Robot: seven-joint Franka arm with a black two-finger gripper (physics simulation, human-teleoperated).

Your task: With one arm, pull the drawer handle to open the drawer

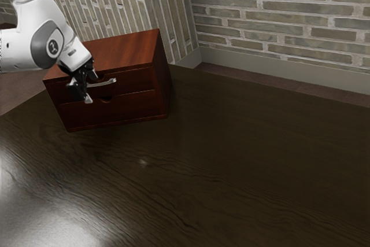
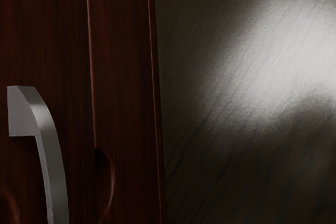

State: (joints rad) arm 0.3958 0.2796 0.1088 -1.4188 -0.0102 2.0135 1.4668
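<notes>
A small reddish-brown wooden cabinet (image 1: 124,50) with two drawers stands at the back of the table, toward the exterior view's left. The upper drawer (image 1: 136,82) carries a curved silver handle (image 1: 106,81), and its front lies flush with the cabinet. My gripper (image 1: 89,87) is at the handle's end nearer the arm. It is open, with one finger above the bar and one below it. In the wrist view the handle (image 2: 42,145) curves close under my hand against the dark red drawer front (image 2: 121,77).
The lower drawer (image 1: 121,111) has a finger notch (image 1: 105,100) in its top edge. The dark wooden table (image 1: 231,166) stretches out in front of the cabinet. A brick wall (image 1: 277,10) stands behind it.
</notes>
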